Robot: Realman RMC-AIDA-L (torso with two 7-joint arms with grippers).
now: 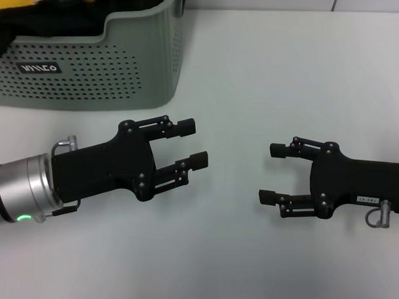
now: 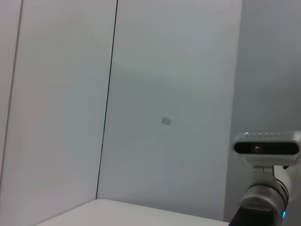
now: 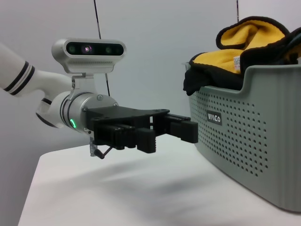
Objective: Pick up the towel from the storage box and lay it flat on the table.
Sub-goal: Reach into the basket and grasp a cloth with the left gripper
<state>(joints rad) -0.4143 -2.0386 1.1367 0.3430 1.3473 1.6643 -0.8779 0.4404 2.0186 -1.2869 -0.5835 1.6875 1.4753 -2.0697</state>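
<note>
The towel (image 1: 14, 2), yellow with dark parts and black edging, lies bunched in the storage box (image 1: 91, 67) at the table's far left. It also shows heaped above the box rim in the right wrist view (image 3: 244, 42), with the box (image 3: 254, 141) below it. My left gripper (image 1: 196, 144) is open and empty, hovering over the white table (image 1: 287, 74) in front of the box. It also shows in the right wrist view (image 3: 171, 132). My right gripper (image 1: 272, 173) is open and empty, facing the left one across a gap.
The box carries a small dark label (image 1: 38, 68) with white letters. The left wrist view shows pale wall panels and the right arm's wrist camera (image 2: 266, 148). Bare table (image 1: 234, 269) lies around both grippers.
</note>
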